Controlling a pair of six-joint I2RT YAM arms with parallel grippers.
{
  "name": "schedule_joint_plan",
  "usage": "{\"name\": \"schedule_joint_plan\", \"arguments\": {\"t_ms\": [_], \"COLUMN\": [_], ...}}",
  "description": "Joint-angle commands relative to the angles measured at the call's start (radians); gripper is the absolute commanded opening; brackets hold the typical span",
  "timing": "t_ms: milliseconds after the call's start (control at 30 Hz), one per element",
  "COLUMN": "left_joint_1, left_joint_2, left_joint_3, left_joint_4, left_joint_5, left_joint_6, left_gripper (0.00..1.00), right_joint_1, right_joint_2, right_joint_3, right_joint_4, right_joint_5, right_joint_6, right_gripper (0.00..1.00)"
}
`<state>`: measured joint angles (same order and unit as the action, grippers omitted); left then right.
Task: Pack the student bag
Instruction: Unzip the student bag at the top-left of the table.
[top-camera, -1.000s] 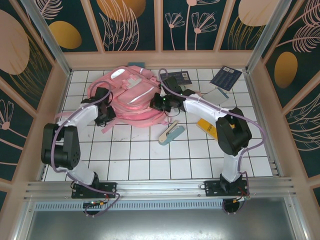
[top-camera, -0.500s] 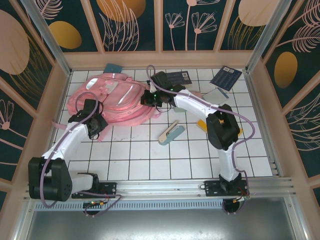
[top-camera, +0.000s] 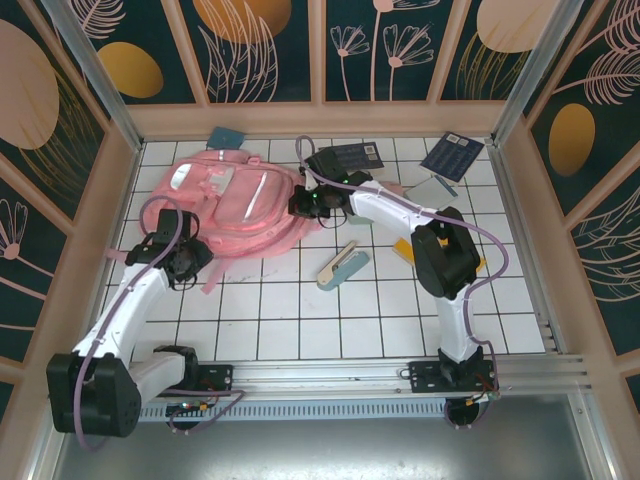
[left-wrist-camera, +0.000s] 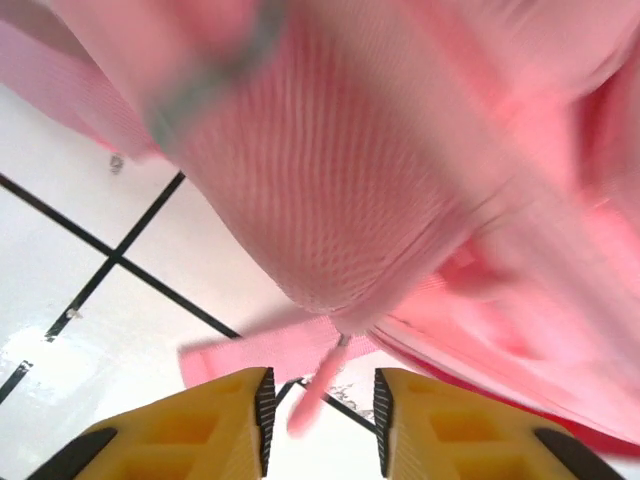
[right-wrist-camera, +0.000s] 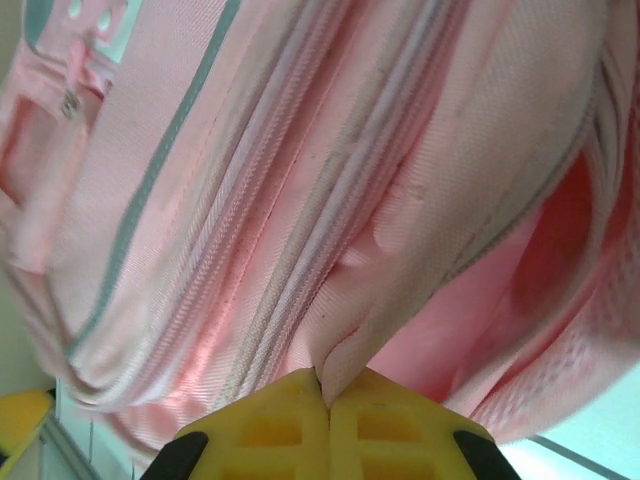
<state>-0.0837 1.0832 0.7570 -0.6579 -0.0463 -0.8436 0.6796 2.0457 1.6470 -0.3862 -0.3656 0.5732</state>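
One large soft pink fabric backpack (top-camera: 240, 195) is counted. Two dark blue patterned flat books are seen: a middle book (top-camera: 358, 155) and a right-hand book (top-camera: 452, 155). One small blue-grey flat book (top-camera: 228, 137), one teal-and-white oblong pencil case (top-camera: 343, 265), one pale grey flat card (top-camera: 432, 188) and one yellow flat packet (top-camera: 404, 247) are counted.

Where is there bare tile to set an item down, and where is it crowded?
The near tile rows between the two arm bases, in front of the teal-and-white case, are bare. The back is crowded: student bag at left, dark booklets and a yellow item at right.
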Motion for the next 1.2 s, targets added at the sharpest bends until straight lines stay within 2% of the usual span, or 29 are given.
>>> {"name": "schedule_joint_plan", "arguments": {"t_ms": [0, 67, 167, 267, 333, 533, 733, 900, 1167], "left_joint_1": [0.008, 0.007, 0.009, 0.008, 0.008, -0.021, -0.093, -0.158, -0.292], "left_joint_2": [-0.018, -0.014, 0.007, 0.027, 0.032, 0.083, 0.224, 0.346, 0.47], "left_joint_3": [0.025, 0.069, 0.137, 0.186, 0.199, 0.209, 0.308, 0.375, 0.437], "left_joint_4": [-0.069, -0.079, -0.064, -0.014, 0.039, 0.224, 0.309, 0.349, 0.404], "left_joint_5": [-0.029, -0.025, 0.016, 0.083, 0.129, 0.222, 0.218, 0.225, 0.245], "left_joint_6": [-0.017, -0.002, 0.035, 0.062, 0.062, 0.044, 0.073, 0.081, 0.065], "left_gripper": [0.39, 0.5, 0.51, 0.55, 0.56, 0.55, 0.54, 0.53, 0.53], "right_joint_1": [-0.022, -0.023, -0.029, -0.038, -0.049, -0.127, -0.165, -0.179, -0.268], "right_joint_2": [0.003, 0.003, -0.018, -0.062, -0.101, -0.165, -0.127, -0.117, -0.296], "right_joint_3": [0.007, 0.024, 0.036, 0.02, -0.015, -0.119, -0.116, -0.119, -0.364], "right_joint_4": [0.015, 0.004, -0.009, -0.021, -0.013, 0.017, 0.049, 0.041, 0.058], "right_joint_5": [0.057, 0.064, 0.091, 0.146, 0.189, 0.256, 0.287, 0.32, 0.429], "right_joint_6": [-0.031, -0.043, -0.064, -0.087, -0.098, -0.088, -0.114, -0.099, -0.022], "right_gripper": [0.13, 0.25, 0.44, 0.56, 0.59, 0.54, 0.47, 0.47, 0.5]}}
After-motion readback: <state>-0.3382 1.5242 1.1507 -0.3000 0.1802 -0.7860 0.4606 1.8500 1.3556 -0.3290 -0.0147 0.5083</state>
